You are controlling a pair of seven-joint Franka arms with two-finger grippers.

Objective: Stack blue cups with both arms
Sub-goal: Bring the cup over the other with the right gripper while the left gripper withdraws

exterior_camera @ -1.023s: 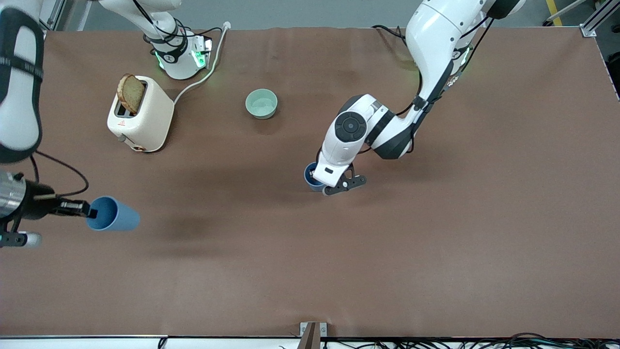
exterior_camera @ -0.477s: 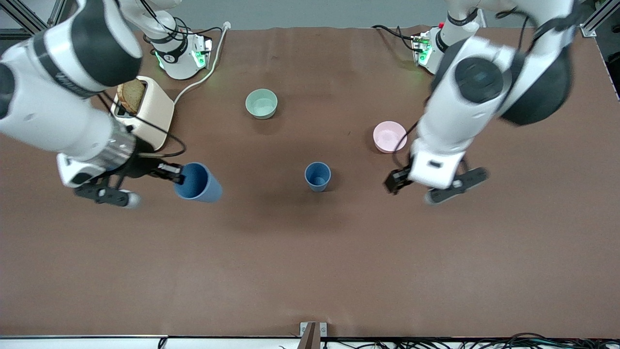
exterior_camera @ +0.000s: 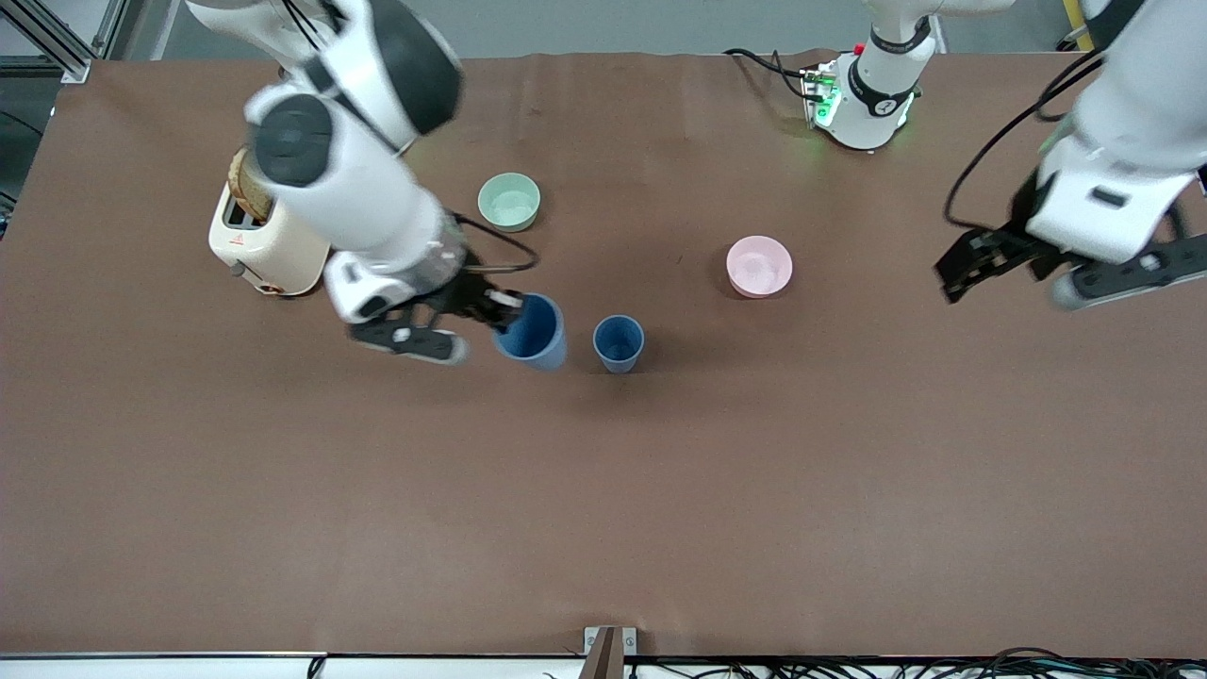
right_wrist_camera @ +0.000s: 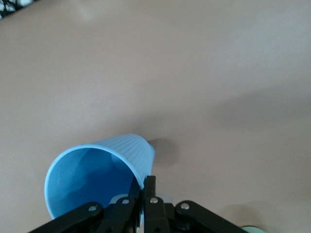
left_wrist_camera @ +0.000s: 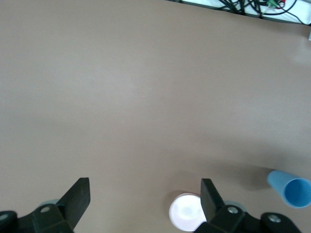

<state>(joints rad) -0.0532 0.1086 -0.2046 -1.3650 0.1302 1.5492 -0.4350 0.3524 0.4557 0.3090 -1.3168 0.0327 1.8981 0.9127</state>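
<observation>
A robotics lab: two white arms bolted onto a brown-covered table (exterior_camera: 849, 490) framed by aluminium rails (exterior_camera: 57, 38) (loose cables (exterior_camera: 943, 665) along its edge), household props like a toaster (exterior_camera: 269, 250).

I see two plain blue cups (exterior_camera: 533, 331) (exterior_camera: 619, 343), a pink bowl (exterior_camera: 759, 266), a pale green bowl (exterior_camera: 509, 202), a cream toaster (exterior_camera: 269, 247), a brown table (exterior_camera: 660, 490).

No words, brand names or numbers can be read anywhere in these views. The only mark is a small red warning triangle on the side of the cream toaster (exterior_camera: 269, 247) at the right arm's end of the table; any lettering beside it cannot be made out.
</observation>
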